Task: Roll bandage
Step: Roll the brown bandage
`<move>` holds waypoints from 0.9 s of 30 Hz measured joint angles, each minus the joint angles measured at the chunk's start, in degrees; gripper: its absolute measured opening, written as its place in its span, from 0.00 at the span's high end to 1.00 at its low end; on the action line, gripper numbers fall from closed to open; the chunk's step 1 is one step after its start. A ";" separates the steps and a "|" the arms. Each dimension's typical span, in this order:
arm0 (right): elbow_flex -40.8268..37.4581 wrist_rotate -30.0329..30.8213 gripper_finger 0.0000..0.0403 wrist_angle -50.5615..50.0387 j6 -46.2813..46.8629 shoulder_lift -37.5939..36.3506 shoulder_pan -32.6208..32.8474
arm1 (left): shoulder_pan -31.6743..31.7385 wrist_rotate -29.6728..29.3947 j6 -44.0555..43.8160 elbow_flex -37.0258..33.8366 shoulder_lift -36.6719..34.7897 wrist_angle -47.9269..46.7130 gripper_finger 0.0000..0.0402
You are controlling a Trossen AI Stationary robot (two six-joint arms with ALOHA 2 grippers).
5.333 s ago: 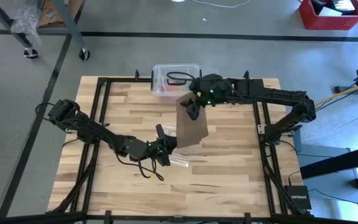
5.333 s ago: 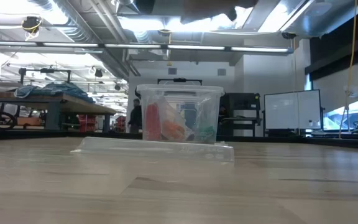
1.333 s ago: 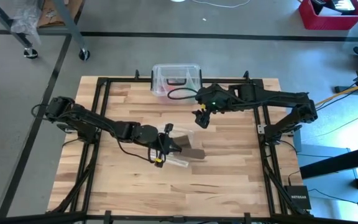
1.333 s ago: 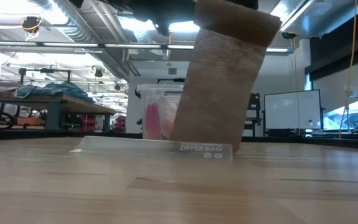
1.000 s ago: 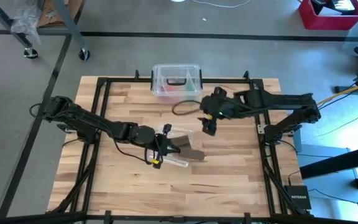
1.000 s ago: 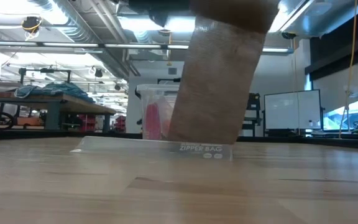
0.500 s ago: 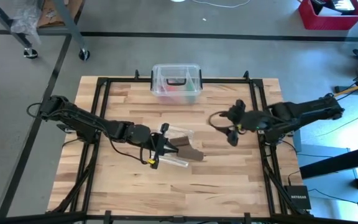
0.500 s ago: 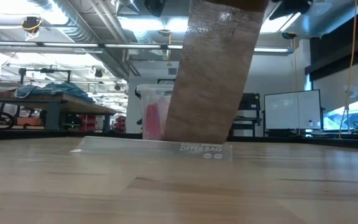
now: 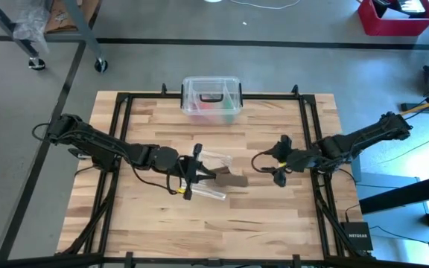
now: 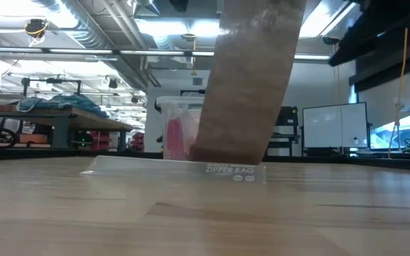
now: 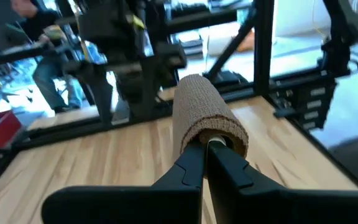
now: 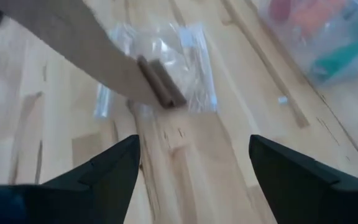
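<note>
The bandage [image 10: 251, 78] is a brown fabric strip that runs from above the low view's top down behind a clear zipper bag [image 10: 184, 169]. Its lower end is a small roll [image 12: 160, 84] lying on the bag [image 12: 179, 62]. My left gripper [image 9: 213, 177] is at the table's middle, shut on the strip's upper end [image 11: 204, 115], which loops over its fingertips. My right gripper [image 9: 276, 173] is open and empty, to the right of the bandage [image 9: 232, 181] and apart from it. In the right wrist view [image 12: 194, 142] nothing lies between its fingers. My left gripper [image 11: 207, 146] pinches the bandage's upper end between its two shut fingers. The strip curls over the fingertips [image 11: 219, 134] in a loop. The fingers come from the table's left and lie across the strip. The strip hangs straight, slanting down from them, with its rolled lower end on the bag.
A clear plastic box [image 9: 211, 95] with a black handle and coloured items stands at the table's far edge, behind the bag in the low view [image 10: 184, 131]. The clear bag [image 9: 213, 160] lies flat under the left gripper. Black frame rails run along the table's edges.
My right gripper has gone from near the clear box toward the table's right and near edges, away from the bandage. My left gripper now holds the strip's upper end lifted, and the strip's lower end has come down onto the bag.
</note>
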 joint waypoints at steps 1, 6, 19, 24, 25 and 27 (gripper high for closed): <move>-0.25 0.07 0.25 2.10 -0.89 0.70 0.01 | -0.01 0.00 0.02 0.00 0.00 1.01 1.00; -5.71 -0.17 0.25 25.39 -12.16 3.27 1.89 | 0.09 -0.22 0.89 0.00 -0.84 4.99 1.00; -13.44 3.39 0.29 57.30 -25.60 8.74 1.83 | 2.15 -0.78 5.23 0.13 -4.42 12.17 1.00; -13.38 2.45 0.45 62.57 -28.58 13.67 1.80 | 1.77 -0.69 5.14 0.13 -4.42 13.69 1.00; -13.38 2.44 0.49 63.68 -29.12 14.23 1.81 | 1.77 -0.61 5.25 0.13 -4.42 13.71 1.00; -13.38 2.43 0.58 64.76 -30.12 14.69 1.84 | 1.77 -0.61 5.51 0.13 -4.39 14.14 1.00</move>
